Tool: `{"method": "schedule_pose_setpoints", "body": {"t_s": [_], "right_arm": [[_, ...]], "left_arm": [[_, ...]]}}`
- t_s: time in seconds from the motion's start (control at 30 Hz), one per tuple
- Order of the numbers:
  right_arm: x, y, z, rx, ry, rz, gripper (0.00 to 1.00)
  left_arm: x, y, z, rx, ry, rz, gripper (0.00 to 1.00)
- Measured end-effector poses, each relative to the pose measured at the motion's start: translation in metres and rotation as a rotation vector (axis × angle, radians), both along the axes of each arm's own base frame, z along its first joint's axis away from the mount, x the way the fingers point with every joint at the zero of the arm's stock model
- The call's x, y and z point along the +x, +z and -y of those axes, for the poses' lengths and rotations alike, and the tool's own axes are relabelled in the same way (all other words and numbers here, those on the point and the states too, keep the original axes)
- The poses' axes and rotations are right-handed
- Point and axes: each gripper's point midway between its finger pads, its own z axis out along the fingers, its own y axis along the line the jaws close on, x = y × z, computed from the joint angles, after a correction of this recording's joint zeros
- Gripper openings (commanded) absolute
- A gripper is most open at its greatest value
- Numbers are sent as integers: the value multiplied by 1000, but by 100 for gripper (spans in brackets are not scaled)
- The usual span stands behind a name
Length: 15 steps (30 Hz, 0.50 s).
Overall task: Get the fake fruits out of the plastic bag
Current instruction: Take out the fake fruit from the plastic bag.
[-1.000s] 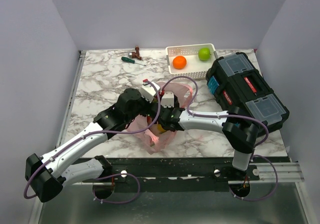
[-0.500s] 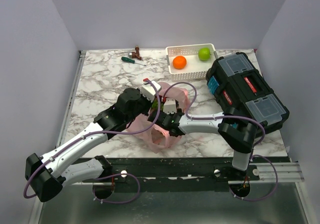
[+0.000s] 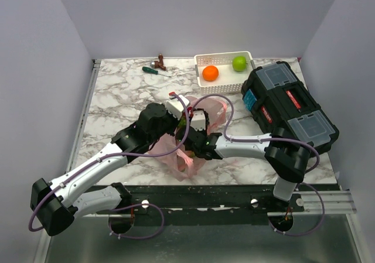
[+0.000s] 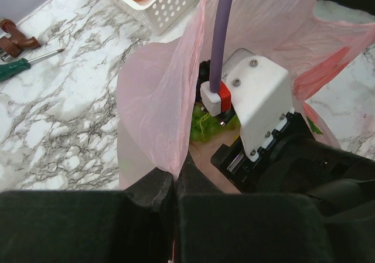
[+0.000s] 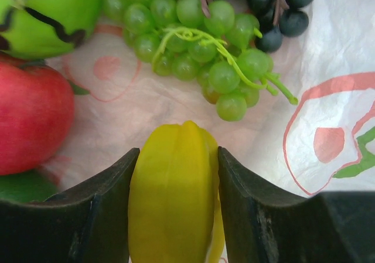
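Observation:
The pink plastic bag (image 3: 186,157) lies at the table's near middle, and my left gripper (image 4: 175,184) is shut on its rim (image 4: 164,99), holding the mouth up. My right gripper (image 5: 178,153) reaches inside the bag, its jaws pressed against both sides of a ridged yellow fruit (image 5: 173,204). Also in the bag lie green grapes (image 5: 205,52), dark grapes (image 5: 275,5), a red apple (image 5: 29,122) and a green fruit (image 5: 53,11). An orange (image 3: 210,72) and a green apple (image 3: 239,62) sit in the white basket (image 3: 224,56).
A black toolbox (image 3: 290,108) lies along the right side, close to my right arm. A green-handled screwdriver (image 3: 156,70) and a small brown object (image 3: 160,60) lie at the back. The right wrist's white mount (image 4: 258,99) fills the bag's mouth.
My right gripper has pushed further into the bag and its jaws have come together on the yellow fruit. The left gripper has kept its hold on the bag's rim.

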Motion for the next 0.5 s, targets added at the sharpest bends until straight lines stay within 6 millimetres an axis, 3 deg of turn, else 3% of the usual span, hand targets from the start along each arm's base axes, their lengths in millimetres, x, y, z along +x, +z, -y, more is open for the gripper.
{"method": "schedule_pose_setpoints", "body": {"t_s": [0.27, 0.5], "right_arm": [[12, 40, -13, 89, 27, 96, 17], [15, 58, -15, 115, 45, 136, 14]], "left_arm": [[0, 0, 1, -2, -3, -1, 0], [0, -1, 1, -2, -5, -3, 0]]}}
